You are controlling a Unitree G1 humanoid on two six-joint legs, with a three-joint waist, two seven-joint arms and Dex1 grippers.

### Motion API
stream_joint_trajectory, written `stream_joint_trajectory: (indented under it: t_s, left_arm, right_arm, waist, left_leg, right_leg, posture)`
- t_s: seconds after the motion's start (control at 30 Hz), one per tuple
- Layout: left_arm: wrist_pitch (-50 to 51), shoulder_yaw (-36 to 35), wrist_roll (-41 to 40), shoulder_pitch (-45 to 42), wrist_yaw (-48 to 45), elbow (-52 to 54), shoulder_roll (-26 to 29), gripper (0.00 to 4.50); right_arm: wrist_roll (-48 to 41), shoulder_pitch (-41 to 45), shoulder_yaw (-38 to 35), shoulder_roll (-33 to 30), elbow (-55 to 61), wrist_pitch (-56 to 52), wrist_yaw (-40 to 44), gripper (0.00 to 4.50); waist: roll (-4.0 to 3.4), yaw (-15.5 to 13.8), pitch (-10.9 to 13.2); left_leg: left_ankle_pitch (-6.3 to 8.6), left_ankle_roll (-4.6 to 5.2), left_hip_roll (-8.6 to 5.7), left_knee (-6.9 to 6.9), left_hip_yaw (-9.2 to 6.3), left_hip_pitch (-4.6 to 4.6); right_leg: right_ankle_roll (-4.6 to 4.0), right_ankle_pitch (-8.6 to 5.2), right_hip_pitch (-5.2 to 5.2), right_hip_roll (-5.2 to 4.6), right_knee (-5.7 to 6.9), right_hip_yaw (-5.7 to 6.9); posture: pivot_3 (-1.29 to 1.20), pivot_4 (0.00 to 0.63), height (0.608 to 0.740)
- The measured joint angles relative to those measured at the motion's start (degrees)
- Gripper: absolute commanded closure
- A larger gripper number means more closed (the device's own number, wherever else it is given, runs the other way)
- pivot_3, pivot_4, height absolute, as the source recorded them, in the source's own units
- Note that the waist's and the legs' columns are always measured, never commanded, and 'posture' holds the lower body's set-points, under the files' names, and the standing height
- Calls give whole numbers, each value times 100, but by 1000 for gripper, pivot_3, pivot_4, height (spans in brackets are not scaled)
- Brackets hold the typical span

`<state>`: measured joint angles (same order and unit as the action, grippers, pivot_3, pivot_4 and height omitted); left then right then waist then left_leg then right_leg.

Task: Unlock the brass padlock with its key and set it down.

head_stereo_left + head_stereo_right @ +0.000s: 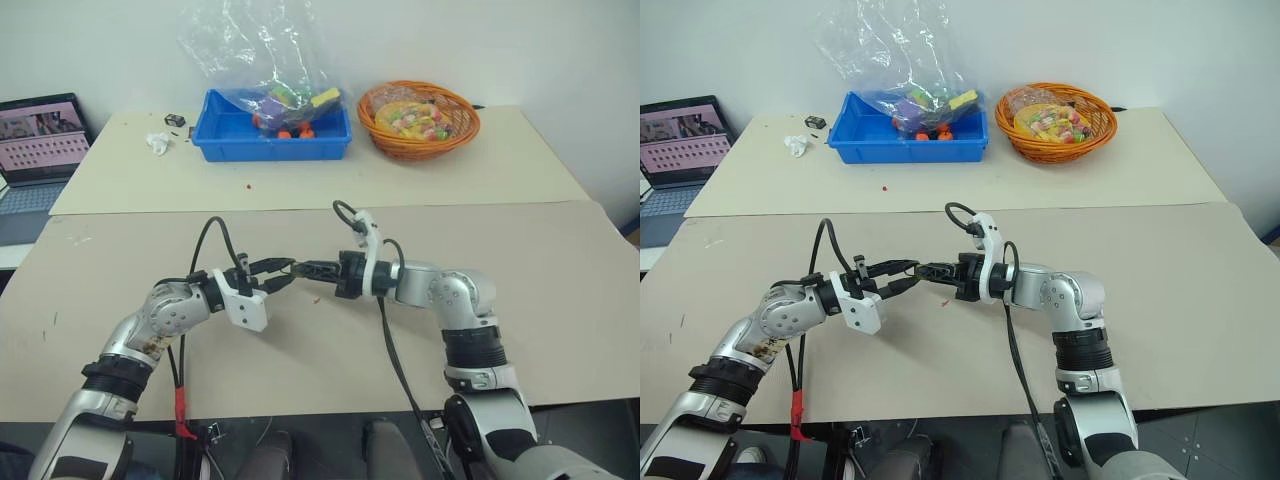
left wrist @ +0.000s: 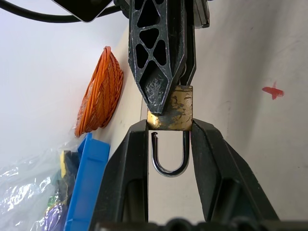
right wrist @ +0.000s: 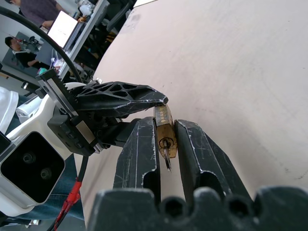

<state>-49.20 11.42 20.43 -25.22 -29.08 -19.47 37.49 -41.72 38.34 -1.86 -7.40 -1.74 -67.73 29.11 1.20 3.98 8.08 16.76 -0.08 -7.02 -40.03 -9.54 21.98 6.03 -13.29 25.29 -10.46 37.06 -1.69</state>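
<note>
Above the bench (image 1: 560,280), both grippers meet on the brass padlock (image 2: 172,109): left gripper (image 1: 281,275) clamped on its sides, right gripper (image 3: 166,144) closed around its body, shackle (image 2: 169,155) sprung open.

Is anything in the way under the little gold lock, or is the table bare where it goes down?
Nothing visible blocks it. The brass padlock hangs between the left gripper and the right gripper, above bare table.
</note>
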Motion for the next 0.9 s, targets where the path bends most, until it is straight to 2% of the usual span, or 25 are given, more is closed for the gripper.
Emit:
stream_joint_trajectory:
  t_s: [0.43,0.5,0.57,0.67,0.7,0.9]
  left_arm:
    - [53,6,-31,-71,-26,-1,-3,3681]
    - [57,6,-43,-89,-34,-3,-5,2707]
    - [87,4,-91,-89,-33,-38,-14,2219]
    - [106,4,-137,-91,-27,-47,-27,1123]
    - [128,4,-137,-91,-28,-47,-27,948]
    - [231,4,-310,-46,-175,8,60,948]
  right_arm:
    - [-11,-11,-80,23,78,-7,-49,4345]
    - [-15,-9,-106,30,78,-9,-50,4345]
    - [-58,-8,-143,56,78,-22,-50,4345]
    - [-138,-5,-157,113,78,-27,-51,4345]
    - [-148,-5,-157,118,78,-27,-54,4345]
    - [-137,15,-173,-131,-65,30,-7,4345]
  waist:
    - [0,1,0]
    - [0,2,0]
    - [0,5,0]
    - [0,4,0]
    - [0,1,0]
    - [0,2,0]
  left_leg:
    - [0,0,0,-1,0,0]
    - [0,0,0,-1,0,0]
    - [0,0,1,-1,0,0]
    - [0,0,1,-1,0,0]
    - [0,0,0,-2,0,0]
    - [0,0,0,-4,0,0]
  right_leg:
    - [0,0,0,0,1,0]
    - [0,0,0,0,1,0]
    - [0,0,1,1,2,0]
    - [0,0,0,0,2,0]
    - [0,0,0,0,2,0]
    - [0,0,0,0,2,-1]
  posture:
    - [0,150,740]
    - [0,150,740]
    - [0,150,740]
    - [0,150,740]
    - [0,150,740]
    - [0,150,740]
